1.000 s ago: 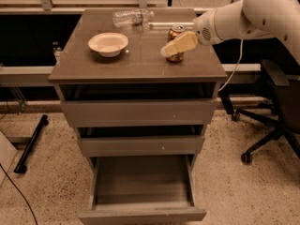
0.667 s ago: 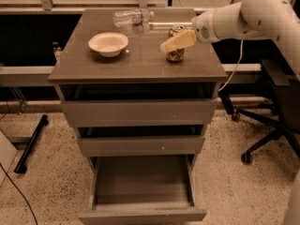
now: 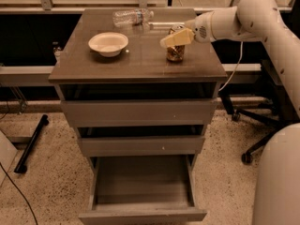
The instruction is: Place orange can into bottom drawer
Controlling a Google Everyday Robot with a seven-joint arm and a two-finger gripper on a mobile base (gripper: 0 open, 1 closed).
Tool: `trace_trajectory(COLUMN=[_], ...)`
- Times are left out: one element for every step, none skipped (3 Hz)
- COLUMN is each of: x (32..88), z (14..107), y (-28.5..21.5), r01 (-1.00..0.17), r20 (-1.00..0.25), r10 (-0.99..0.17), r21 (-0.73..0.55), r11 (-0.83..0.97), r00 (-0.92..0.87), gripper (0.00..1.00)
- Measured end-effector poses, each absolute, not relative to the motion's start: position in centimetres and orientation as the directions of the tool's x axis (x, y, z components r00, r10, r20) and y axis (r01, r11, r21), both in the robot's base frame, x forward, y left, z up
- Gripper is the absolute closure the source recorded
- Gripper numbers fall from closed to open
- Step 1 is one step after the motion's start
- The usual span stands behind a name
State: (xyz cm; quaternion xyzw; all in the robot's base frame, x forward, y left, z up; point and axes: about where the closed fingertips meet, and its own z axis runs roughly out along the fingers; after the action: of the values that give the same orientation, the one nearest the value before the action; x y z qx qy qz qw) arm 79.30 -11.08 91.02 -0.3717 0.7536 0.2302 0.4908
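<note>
The orange can (image 3: 175, 53) stands upright on the cabinet top (image 3: 140, 62), near its right edge. My gripper (image 3: 176, 37) reaches in from the right and crosses in front of the can's upper body; the can's top rim shows above it and the lower body below. The bottom drawer (image 3: 142, 215) is pulled out towards me at the foot of the cabinet, and its grey inside holds nothing. The two shallower drawers above it are slightly ajar.
A white bowl (image 3: 108, 43) sits on the cabinet top left of the can. A clear plastic bottle (image 3: 132, 17) lies on its side at the back. An office chair base (image 3: 251, 125) stands to the right. My own white body (image 3: 279, 182) fills the lower right corner.
My gripper has shifted slightly left and farther back across the can, so more of the can's body shows below it. The can, bowl, bottle and drawers have not moved.
</note>
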Motion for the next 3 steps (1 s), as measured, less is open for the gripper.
trace_trajectory(x=[80.1,79.8,78.7], z=[90.1,90.4,91.4], y=[-10.6,-10.6,-10.7], r01=[-0.797,-0.807,-0.815], r20=[-0.913,-0.915,-0.917], r10=[-0.316,-0.318,-0.331], r21=[0.017,0.015,-0.011], r11=[0.604,0.59,0.579], r00=[-0.259,-0.25,-0.223], gripper=[0.41,0.72,0.95])
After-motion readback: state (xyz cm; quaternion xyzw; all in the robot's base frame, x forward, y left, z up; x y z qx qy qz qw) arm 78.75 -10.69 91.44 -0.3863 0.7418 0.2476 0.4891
